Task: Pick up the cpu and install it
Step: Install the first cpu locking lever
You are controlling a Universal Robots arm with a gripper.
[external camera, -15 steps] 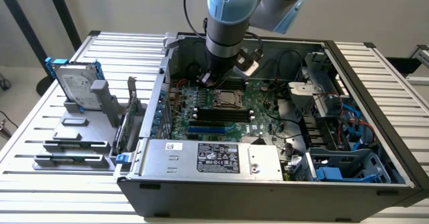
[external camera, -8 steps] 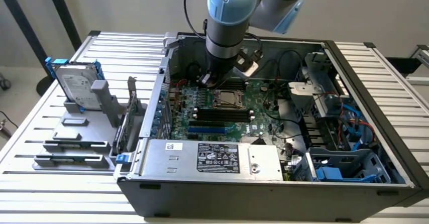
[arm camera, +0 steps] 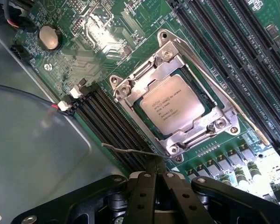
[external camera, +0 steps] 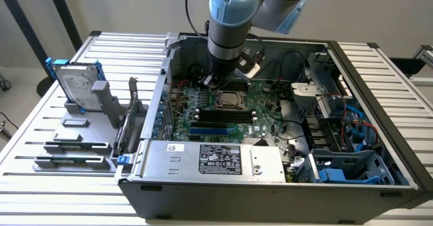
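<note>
The small, flat, square silver-grey cpu (arm camera: 172, 109) sits in its silver metal socket frame (arm camera: 144, 70) on the green motherboard (arm camera: 147, 21), inside the open grey computer case (external camera: 271, 193). My black gripper (arm camera: 157, 164) hovers just beside the socket, fingers pressed together.

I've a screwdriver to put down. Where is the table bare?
Bare slats of the table lie at the exterior view's right of the PC case. Crowded: by the hard drive and holder blocks, and around the cpu near the gripper.

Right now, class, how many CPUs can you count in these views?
1: the cpu sits in its socket on the motherboard, close to the shut hand. Others could be hidden.
</note>
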